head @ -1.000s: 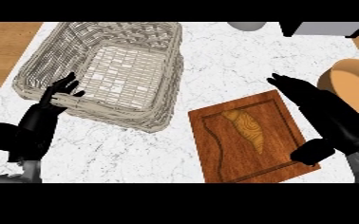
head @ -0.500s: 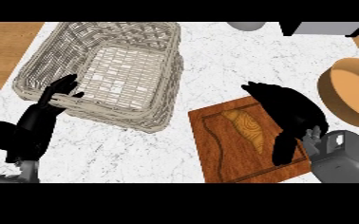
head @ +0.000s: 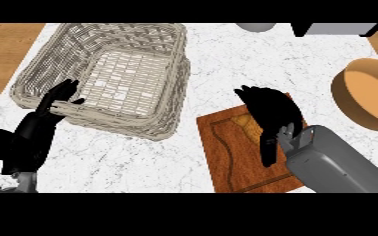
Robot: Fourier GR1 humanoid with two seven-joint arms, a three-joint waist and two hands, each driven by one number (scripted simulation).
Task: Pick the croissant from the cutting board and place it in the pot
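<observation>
Here the right hand [head: 272, 111] lies over the croissant [head: 244, 123] on the cutting board [head: 240, 165], only its tip showing beside fingers whose closure I cannot tell; a shallow grasp could let it slip.

A kitchen: white marble counter [head: 221, 65], wooden cutting board [head: 236, 160] at 5 o'clock, wicker basket [head: 111, 77] at 10 o'clock, tan pot [head: 358, 97] at 3 o'clock.
</observation>
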